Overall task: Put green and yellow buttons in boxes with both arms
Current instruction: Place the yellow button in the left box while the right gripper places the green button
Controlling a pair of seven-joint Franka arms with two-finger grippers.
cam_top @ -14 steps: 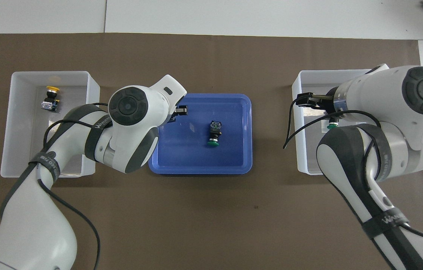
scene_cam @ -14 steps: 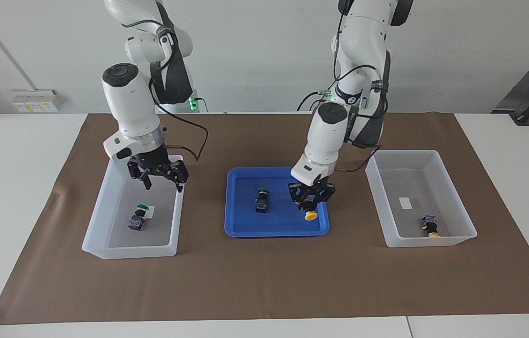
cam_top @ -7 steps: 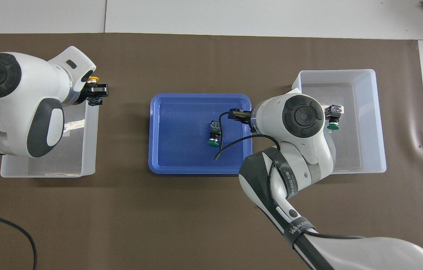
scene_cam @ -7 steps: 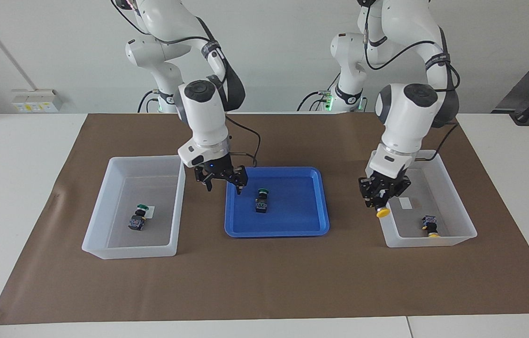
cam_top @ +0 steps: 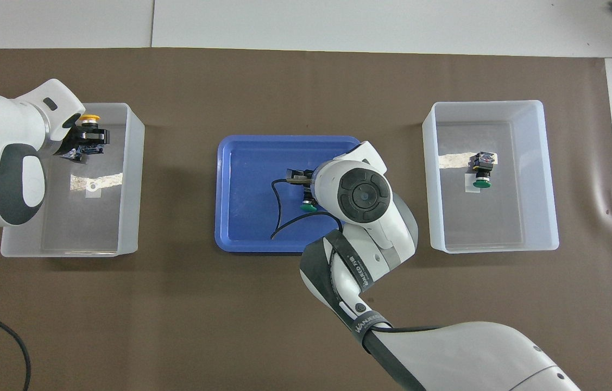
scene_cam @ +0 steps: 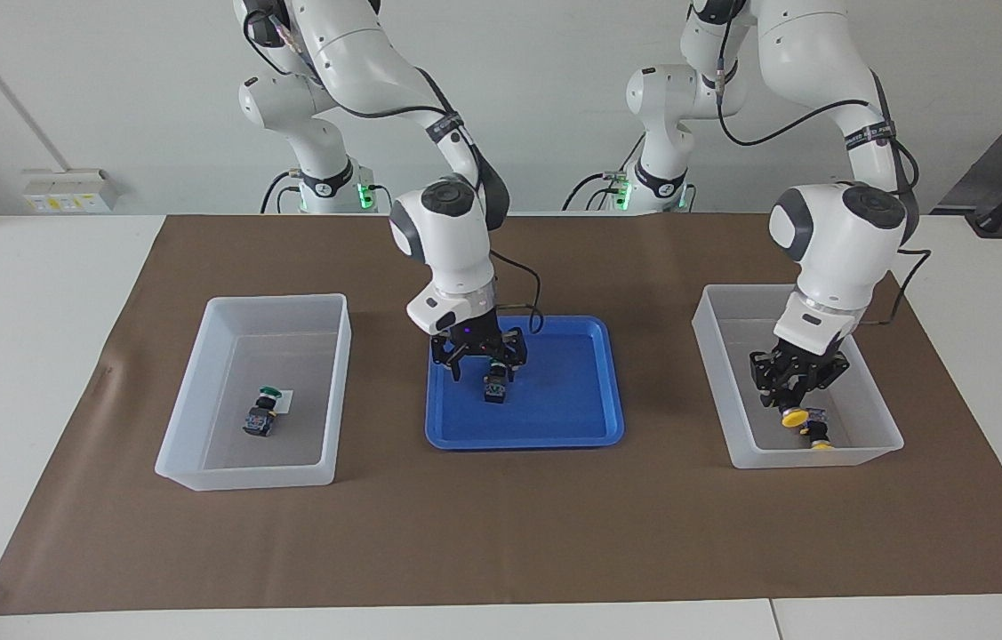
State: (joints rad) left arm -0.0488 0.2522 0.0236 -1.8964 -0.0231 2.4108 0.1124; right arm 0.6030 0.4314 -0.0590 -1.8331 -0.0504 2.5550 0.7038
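Note:
My left gripper (scene_cam: 792,402) hangs low inside the clear box (scene_cam: 821,458) at the left arm's end, shut on a yellow button (scene_cam: 792,419) whose cap points sideways. A second yellow button (scene_cam: 815,434) lies on that box's floor right beside it. My right gripper (scene_cam: 483,364) is open over the blue tray (scene_cam: 554,436), its fingers on either side of a green button (scene_cam: 494,387). From overhead only that button's green cap (cam_top: 308,206) shows past the wrist. Another green button (scene_cam: 262,413) lies in the clear box (scene_cam: 243,476) at the right arm's end.
The tray sits mid-table between the two boxes on a brown mat (scene_cam: 501,533). A small white label (cam_top: 471,183) lies on the floor of the box at the right arm's end. The right arm's black cable (cam_top: 278,217) loops over the tray.
The left gripper carried the yellow button from the box's rim further in and lower. The right gripper moved from the tray's edge to over the green button and came down.

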